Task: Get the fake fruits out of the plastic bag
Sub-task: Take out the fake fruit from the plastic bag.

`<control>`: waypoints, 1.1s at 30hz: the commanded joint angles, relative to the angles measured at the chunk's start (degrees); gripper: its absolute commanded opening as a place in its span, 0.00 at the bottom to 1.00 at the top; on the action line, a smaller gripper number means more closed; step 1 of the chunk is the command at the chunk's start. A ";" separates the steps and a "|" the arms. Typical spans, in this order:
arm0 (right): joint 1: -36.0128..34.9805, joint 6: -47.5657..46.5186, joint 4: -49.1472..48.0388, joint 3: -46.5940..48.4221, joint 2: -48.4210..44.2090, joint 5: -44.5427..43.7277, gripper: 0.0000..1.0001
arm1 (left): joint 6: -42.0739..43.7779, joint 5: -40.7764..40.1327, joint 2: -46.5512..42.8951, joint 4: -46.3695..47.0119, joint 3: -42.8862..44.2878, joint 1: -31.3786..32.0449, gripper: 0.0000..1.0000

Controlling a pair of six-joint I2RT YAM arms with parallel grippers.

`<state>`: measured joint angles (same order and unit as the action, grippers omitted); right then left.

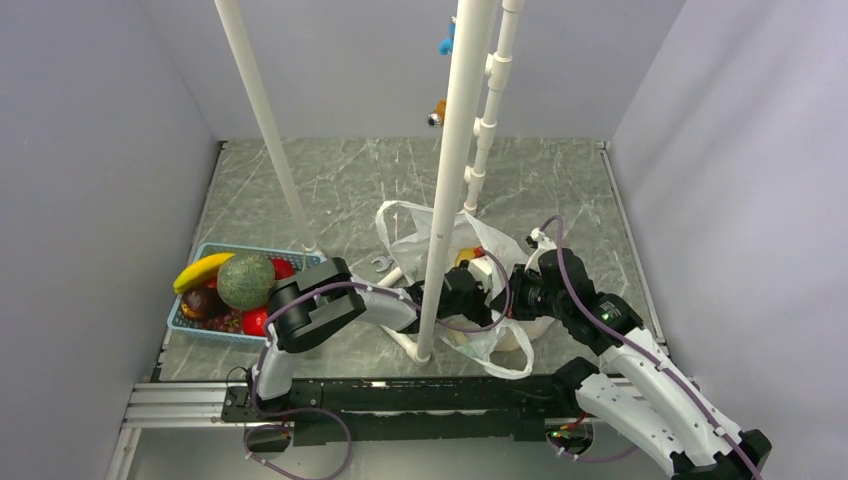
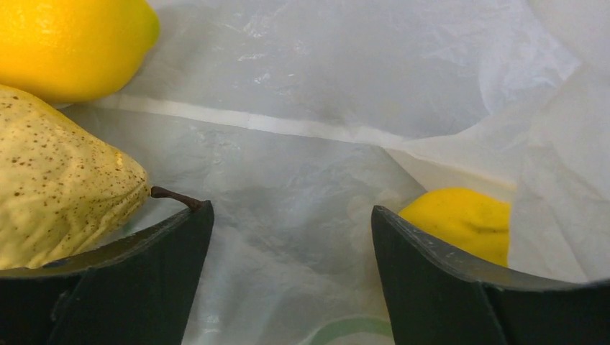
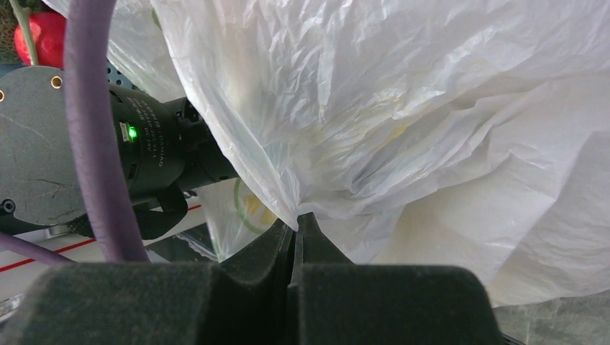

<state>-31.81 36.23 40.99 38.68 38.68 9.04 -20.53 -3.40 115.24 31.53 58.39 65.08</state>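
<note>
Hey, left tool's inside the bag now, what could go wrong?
The open left tool has only plastic bag film between its fingers, so closing here may pinch film, not fruit. The speckled pear sits outside one finger and could get shoved aside. The right tool pinches a thin fold that might slip.

Small white print on black arm housing [image 3: 155, 144], unreadable, green mark [image 3: 244, 210] on plastic bag [image 3: 431, 108], illegible

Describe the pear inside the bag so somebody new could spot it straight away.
Find the crinkly white plastic bag and look inside it. The pear lies next to a smooth bright-yellow lemon; the pear alone is pale, brown-speckled, with a dark stem.
</note>
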 commanded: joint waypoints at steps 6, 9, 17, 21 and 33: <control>-0.18 -0.55 -0.48 1.47 -0.40 -1.75 0.00 | -1.33 5.19 -2.91 -2.78 -1.59 -1.76 0.74; -0.21 -2.13 0.43 3.27 0.00 -3.58 0.00 | -1.44 5.81 -6.83 -5.12 -2.34 -3.14 0.74; -0.13 -3.08 -1.21 1.22 1.05 -0.87 0.00 | 0.24 6.50 -16.29 -12.69 -2.07 -7.31 0.72; -0.09 -1.55 -3.41 -1.31 0.97 2.78 0.00 | 2.62 4.60 -17.31 -11.90 -2.13 -8.41 0.70; -0.10 -0.40 -4.95 -2.23 1.56 3.88 0.00 | 8.81 0.54 -12.12 -8.48 2.60 -9.09 0.66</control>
<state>-31.81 35.18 38.89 36.01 39.86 12.12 -14.37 0.34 101.78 20.38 57.87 56.07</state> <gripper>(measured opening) 0.008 0.644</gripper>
